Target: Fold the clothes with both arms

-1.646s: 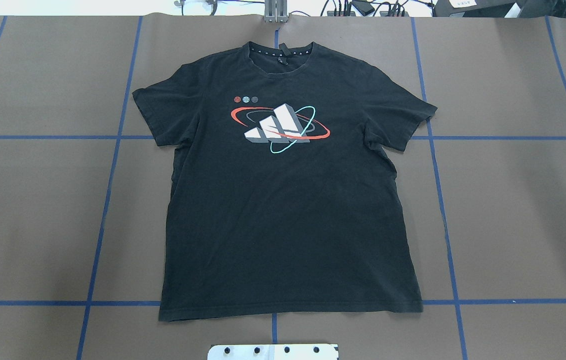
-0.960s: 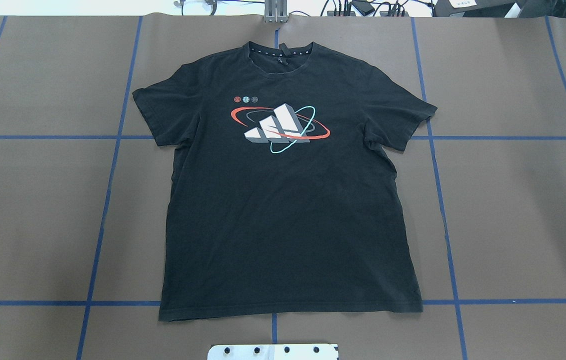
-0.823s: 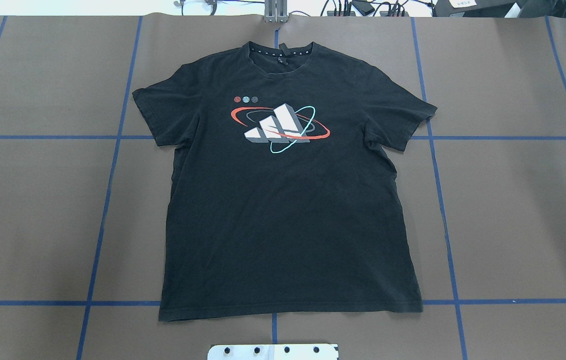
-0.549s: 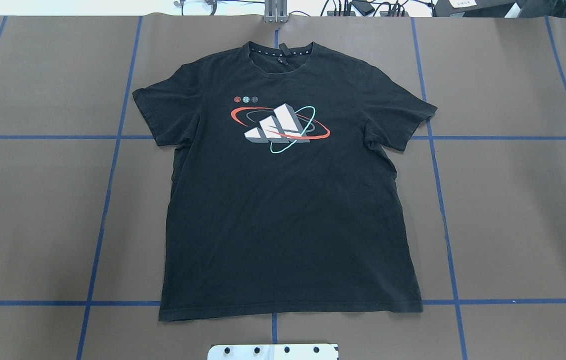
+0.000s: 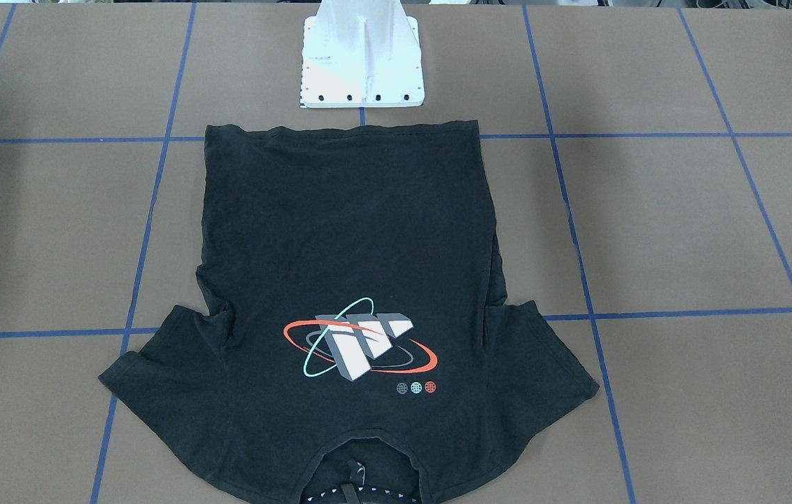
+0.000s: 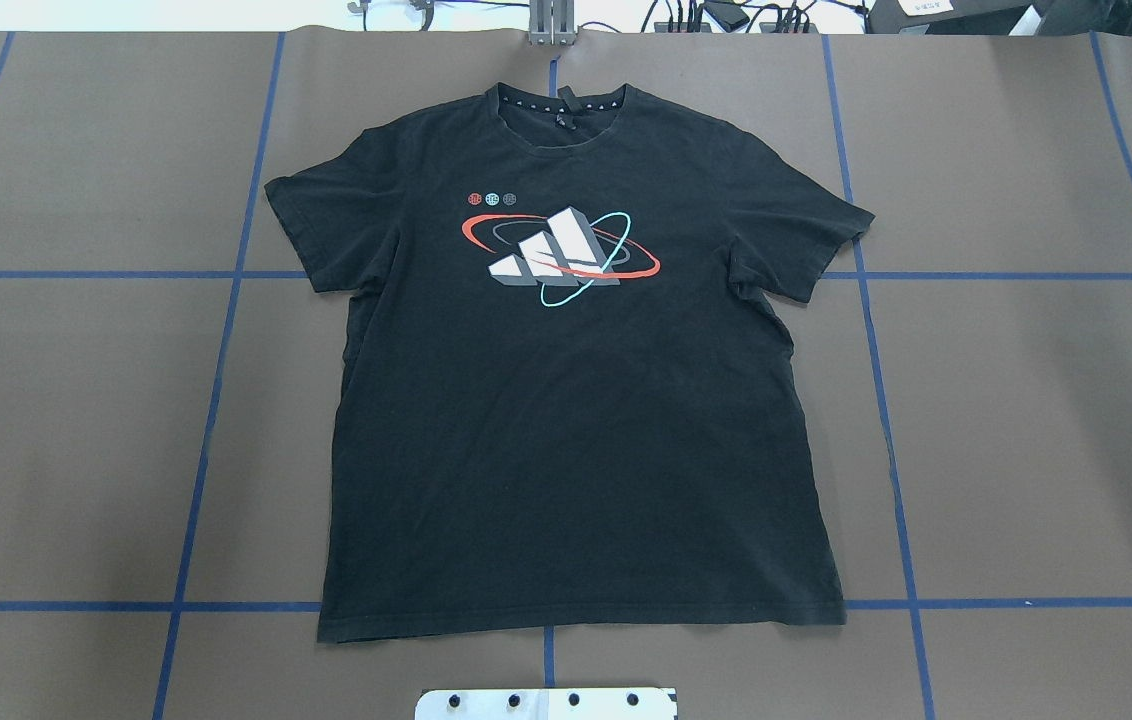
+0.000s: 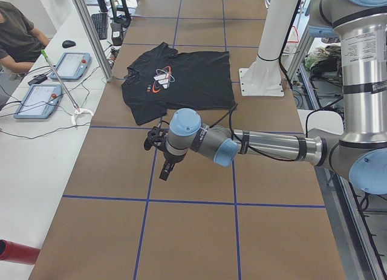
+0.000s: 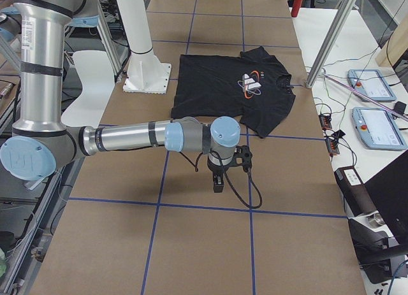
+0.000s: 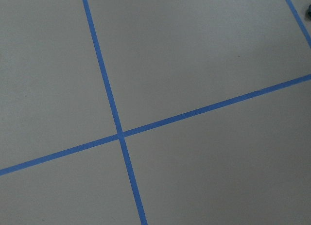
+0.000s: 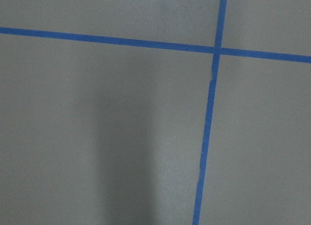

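Lying seemingly beyond left gripper (image 7: 164, 173): T-shirt (image 7: 184, 86)

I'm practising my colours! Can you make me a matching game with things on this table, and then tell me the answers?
Things:
1. shirt
2. base
3. tape
4. table

Colours:
A. blue
B. brown
C. black
D. white

Pairs: 1-C, 2-D, 3-A, 4-B.
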### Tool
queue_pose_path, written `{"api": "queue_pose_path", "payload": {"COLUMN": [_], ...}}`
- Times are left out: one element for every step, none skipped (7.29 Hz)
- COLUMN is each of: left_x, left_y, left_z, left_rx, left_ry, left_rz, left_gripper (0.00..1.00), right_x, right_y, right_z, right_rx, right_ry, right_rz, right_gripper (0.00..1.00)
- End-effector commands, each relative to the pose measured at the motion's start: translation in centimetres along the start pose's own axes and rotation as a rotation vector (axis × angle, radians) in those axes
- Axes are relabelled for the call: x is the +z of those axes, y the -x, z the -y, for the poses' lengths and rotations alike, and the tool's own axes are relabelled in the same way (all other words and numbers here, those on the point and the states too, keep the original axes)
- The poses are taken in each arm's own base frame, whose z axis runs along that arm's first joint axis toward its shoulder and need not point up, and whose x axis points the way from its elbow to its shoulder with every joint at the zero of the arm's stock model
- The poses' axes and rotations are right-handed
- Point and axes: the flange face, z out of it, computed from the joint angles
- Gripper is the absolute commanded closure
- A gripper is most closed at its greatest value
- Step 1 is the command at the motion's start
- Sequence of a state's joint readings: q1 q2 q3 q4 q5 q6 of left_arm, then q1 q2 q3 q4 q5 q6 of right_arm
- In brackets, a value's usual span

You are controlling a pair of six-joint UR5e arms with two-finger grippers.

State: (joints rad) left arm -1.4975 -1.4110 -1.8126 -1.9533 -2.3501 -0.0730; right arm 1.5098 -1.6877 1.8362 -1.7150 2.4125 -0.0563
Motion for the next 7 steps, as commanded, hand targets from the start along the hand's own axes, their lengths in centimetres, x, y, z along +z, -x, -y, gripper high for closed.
{"api": "queue_pose_path", "payload": {"left_x": [0.0,0.0,-0.1,0.0,-0.2,-0.1,-0.1], "left_y": [0.0,-0.1,-0.2,-0.3,-0.4,-0.4,-0.4], "left_z": [0.0,0.2,0.2,0.3,0.4,0.4,0.3], "left_rx": [-0.002,0.000,0.002,0.003,0.005,0.006,0.007], "left_ry": [0.000,-0.001,-0.003,-0.002,-0.004,-0.006,-0.004], "left_rz": [0.000,-0.001,-0.001,-0.002,-0.002,-0.002,-0.003], "left_gripper": [0.00,0.00,0.00,0.00,0.00,0.00,0.00], "right_x": [0.1,0.2,0.4,0.5,0.7,0.9,1.6], "right_y": [0.5,0.6,0.7,0.6,0.4,0.6,1.5], "right_z": [0.1,0.1,0.1,0.1,-0.2,-0.2,0.4], "right_rx": [0.018,0.039,0.036,0.035,0.042,0.066,0.079], "right_ry": [0.001,0.003,0.009,0.011,0.016,0.019,0.035], "right_rz": [0.028,0.030,0.027,0.019,0.019,0.022,0.019], "right_gripper": [0.00,0.00,0.00,0.00,0.00,0.00,0.01]}}
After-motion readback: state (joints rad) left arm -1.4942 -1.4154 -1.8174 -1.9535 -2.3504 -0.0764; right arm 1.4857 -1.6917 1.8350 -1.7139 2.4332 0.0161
